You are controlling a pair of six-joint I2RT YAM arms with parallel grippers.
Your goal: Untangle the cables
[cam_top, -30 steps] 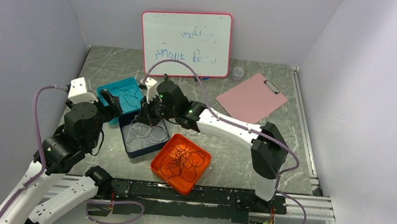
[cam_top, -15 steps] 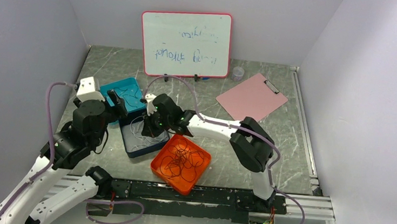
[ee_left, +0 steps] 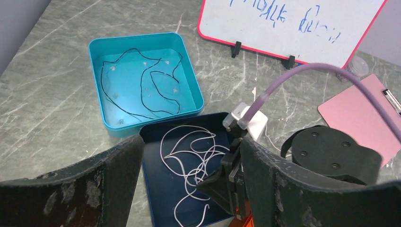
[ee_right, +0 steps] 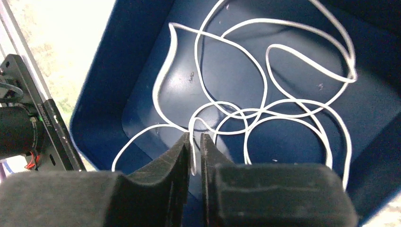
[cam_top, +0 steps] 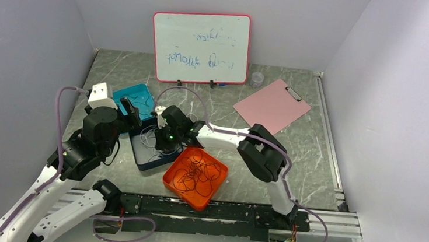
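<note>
Descent puts the right tool (ee_right: 195,140) inside the navy tray (ee_right: 108,94); its jaws now part slightly around the white cable (ee_right: 266,66), hold unclear, release likely.

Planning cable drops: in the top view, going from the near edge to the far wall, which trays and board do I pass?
Orange tray → dark blue tray → teal tray → whiteboard.
</note>
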